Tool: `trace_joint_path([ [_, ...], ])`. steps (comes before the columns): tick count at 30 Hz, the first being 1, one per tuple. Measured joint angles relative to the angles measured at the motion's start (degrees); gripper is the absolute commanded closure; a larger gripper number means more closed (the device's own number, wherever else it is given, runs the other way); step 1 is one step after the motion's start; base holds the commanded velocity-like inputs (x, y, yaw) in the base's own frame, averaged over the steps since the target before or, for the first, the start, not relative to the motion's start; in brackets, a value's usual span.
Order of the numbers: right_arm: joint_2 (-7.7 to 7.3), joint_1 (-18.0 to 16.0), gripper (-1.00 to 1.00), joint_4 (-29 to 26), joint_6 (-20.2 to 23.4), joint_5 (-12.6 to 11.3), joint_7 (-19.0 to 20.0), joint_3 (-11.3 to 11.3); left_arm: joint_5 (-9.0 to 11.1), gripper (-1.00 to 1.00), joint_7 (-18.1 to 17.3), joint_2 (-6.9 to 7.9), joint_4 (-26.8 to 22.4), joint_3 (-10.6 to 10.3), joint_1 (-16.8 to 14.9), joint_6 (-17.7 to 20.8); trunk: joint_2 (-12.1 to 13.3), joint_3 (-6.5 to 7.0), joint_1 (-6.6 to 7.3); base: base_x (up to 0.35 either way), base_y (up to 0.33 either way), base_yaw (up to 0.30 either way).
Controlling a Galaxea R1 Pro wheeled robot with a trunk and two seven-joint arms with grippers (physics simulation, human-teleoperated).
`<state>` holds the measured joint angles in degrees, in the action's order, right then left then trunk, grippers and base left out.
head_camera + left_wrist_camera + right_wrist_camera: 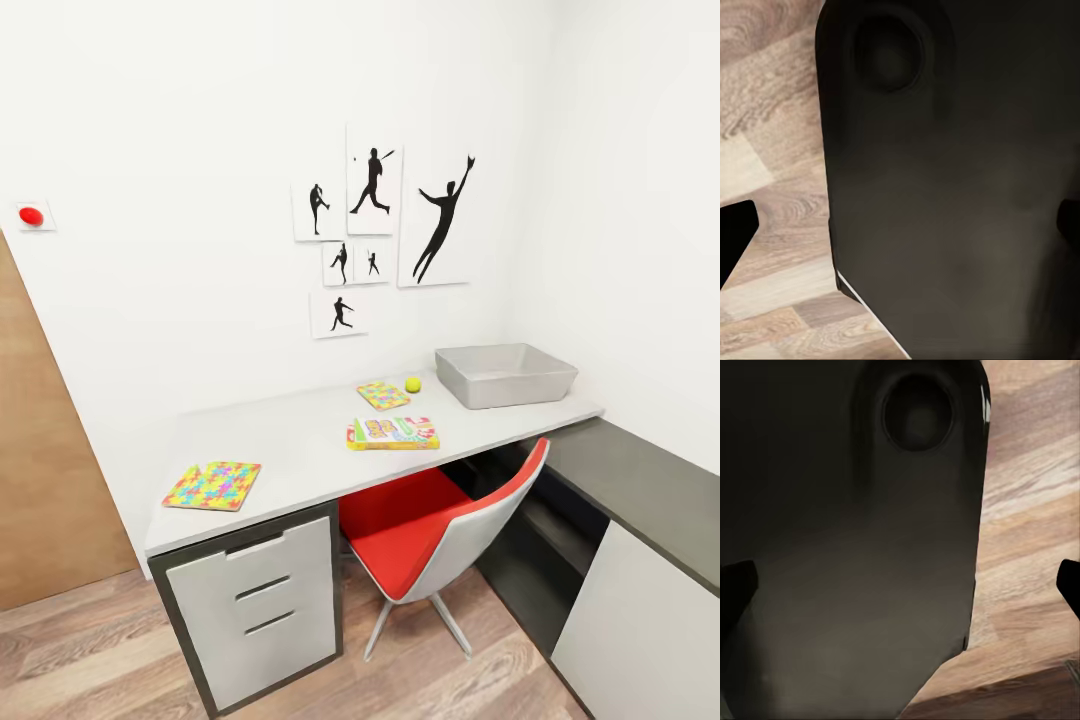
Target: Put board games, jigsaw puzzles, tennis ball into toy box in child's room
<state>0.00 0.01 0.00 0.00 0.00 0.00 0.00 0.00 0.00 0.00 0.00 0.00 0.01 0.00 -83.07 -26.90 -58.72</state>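
Waiting to be filled: the toy box (507, 375) sits at the table's (290, 450) far right end, against the wall corner; nothing shows inside it from the head view.
Ball: the tennis ball (413, 384) lies just beside the box, at its 9 o'clock.
Puzzles: the small puzzle (383, 395) is just beside the ball; the large puzzle (212, 485) lies well apart near the table's left front edge.
Game: one board game (394, 433) lies near the front edge, at 6 o'clock from the small puzzle.
Progress: judged not yet begun; four toys still out here.
Room: the red chair (440, 535) blocks the middle; the dark cabinet top (640, 490) bounds the right.
Claws: both wrist views show dark bodywork over the wood floor (765, 135); open or closed cannot be told.
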Motion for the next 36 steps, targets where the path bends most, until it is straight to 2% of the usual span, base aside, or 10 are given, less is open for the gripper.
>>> trace_joint_path([
  [7,0.33,-0.1,-1.00,0.0,-0.1,-0.4,-0.1,-0.2,0.2,-1.00,-0.1,-0.39,-0.1,0.1,-0.1,0.1,0.0,0.01,0.00,0.000,0.000,0.000],
  [13,2.10,-0.1,-1.00,-0.2,-0.1,-0.2,-0.1,-0.3,0.1,-1.00,-0.2,-0.80,-0.1,0.1,-0.1,0.2,0.0,0.01,0.00,0.000,0.000,0.000],
  [36,2.20,-0.1,-1.00,-0.2,-0.2,-0.1,-0.1,-0.2,0.1,-1.00,-0.2,-0.79,-0.1,0.1,-0.1,0.2,0.0,0.02,0.00,0.000,0.000,0.000],
])
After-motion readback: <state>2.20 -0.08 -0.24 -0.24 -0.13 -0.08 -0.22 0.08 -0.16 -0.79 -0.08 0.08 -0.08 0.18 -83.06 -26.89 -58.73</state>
